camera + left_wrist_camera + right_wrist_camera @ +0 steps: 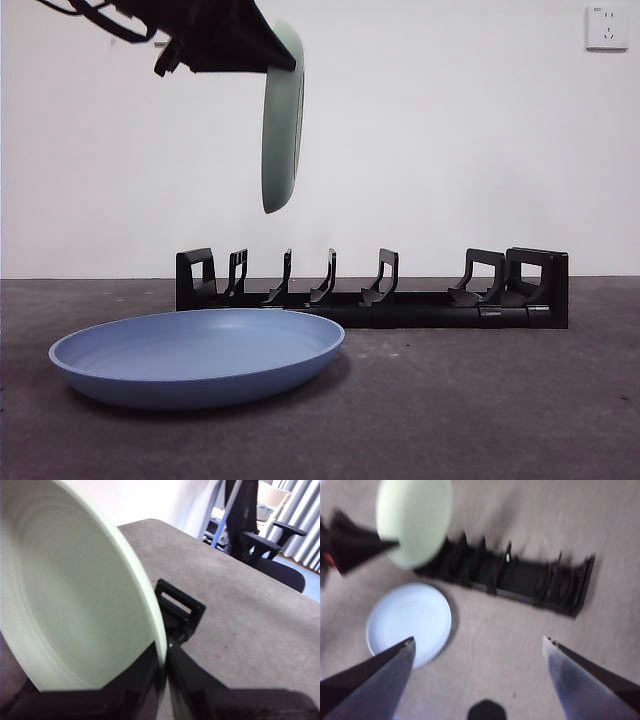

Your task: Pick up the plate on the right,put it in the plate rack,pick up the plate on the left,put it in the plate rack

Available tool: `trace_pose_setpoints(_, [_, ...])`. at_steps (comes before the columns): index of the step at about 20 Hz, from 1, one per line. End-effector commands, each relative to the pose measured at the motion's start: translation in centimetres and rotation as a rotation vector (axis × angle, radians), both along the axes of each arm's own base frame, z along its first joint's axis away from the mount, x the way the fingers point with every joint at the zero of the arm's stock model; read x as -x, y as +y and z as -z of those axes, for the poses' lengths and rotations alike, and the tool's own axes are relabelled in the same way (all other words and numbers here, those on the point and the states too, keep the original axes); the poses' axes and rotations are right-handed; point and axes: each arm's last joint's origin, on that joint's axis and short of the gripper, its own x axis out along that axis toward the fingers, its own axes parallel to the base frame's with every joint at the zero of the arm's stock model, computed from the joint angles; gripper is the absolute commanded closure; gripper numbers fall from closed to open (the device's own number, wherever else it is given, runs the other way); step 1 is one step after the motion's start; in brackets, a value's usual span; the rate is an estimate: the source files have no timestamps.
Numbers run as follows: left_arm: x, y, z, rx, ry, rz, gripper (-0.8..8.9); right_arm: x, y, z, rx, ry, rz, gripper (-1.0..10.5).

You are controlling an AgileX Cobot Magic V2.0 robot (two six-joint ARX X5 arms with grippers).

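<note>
A pale green plate (283, 120) hangs on edge in the air above the left part of the black plate rack (370, 292). My left gripper (270, 58) is shut on its upper rim. The left wrist view shows the jaws (164, 666) pinching the green plate (75, 595), with a boxy end piece of the rack (180, 607) below. A blue plate (200, 352) lies flat on the table in front of the rack's left end. High above, my right gripper (477, 645) is open and holds nothing. It looks down on the blue plate (410, 622), the rack (515, 580) and the green plate (415, 520).
A white wall with a socket (607, 27) stands behind the table. Past the table's far edge in the left wrist view are a black office chair (277, 555) and curtains. Grey tabletop (480, 400) lies bare to the right of the blue plate.
</note>
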Motion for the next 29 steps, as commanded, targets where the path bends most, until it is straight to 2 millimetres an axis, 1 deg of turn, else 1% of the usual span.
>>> trace_pose_setpoints(1, [-0.7, 0.1, 0.4, 0.005, -0.008, -0.012, 8.22, -0.5, 0.2, 2.3, 0.031, 0.101, 0.004, 5.1])
trace_pose_setpoints(5, [-2.2, 0.3, 2.2, -0.012, 0.032, -0.031, 8.22, -2.1, 0.9, 6.3, 0.070, 0.205, 0.002, 5.1])
trace_pose_setpoints(8, [-3.0, 0.1, 3.7, -0.034, 0.072, -0.033, 8.22, -2.9, 1.3, 8.2, 0.057, 0.226, -0.011, 5.1])
trace_pose_setpoints(10, [-3.4, 0.0, 4.7, -0.048, 0.097, -0.034, 8.22, -3.1, 1.4, 8.9, 0.054, 0.234, -0.016, 5.1])
trace_pose_setpoints(14, [-3.9, -0.1, 6.0, -0.095, 0.124, -0.061, 8.22, -3.2, 1.4, 9.3, 0.061, 0.245, -0.016, 5.1])
trace_pose_setpoints(15, [-3.9, -0.1, 6.2, -0.119, 0.131, -0.090, 8.22, -3.2, 1.4, 9.4, 0.061, 0.245, -0.016, 5.1])
trace_pose_setpoints(21, [-3.5, 0.2, 7.1, -0.224, 0.167, -0.089, 8.22, -3.6, 1.6, 9.1, 0.048, 0.203, -0.022, 5.1])
trace_pose_setpoints(25, [-3.4, 0.2, 7.2, -0.228, 0.184, -0.083, 8.10, -3.6, 1.6, 9.2, 0.048, 0.203, -0.022, 5.1])
trace_pose_setpoints(26, [-3.4, 0.2, 7.1, -0.223, 0.183, -0.084, 7.89, -3.5, 1.5, 9.2, 0.050, 0.206, -0.022, 5.1])
trace_pose_setpoints(28, [-3.4, 0.2, 7.0, -0.219, 0.180, -0.083, 6.54, -3.5, 1.5, 9.2, 0.051, 0.210, -0.022, 5.1])
trace_pose_setpoints(29, [-3.4, 0.2, 7.0, -0.216, 0.179, -0.080, 6.14, -3.5, 1.5, 9.2, 0.051, 0.211, -0.022, 5.1])
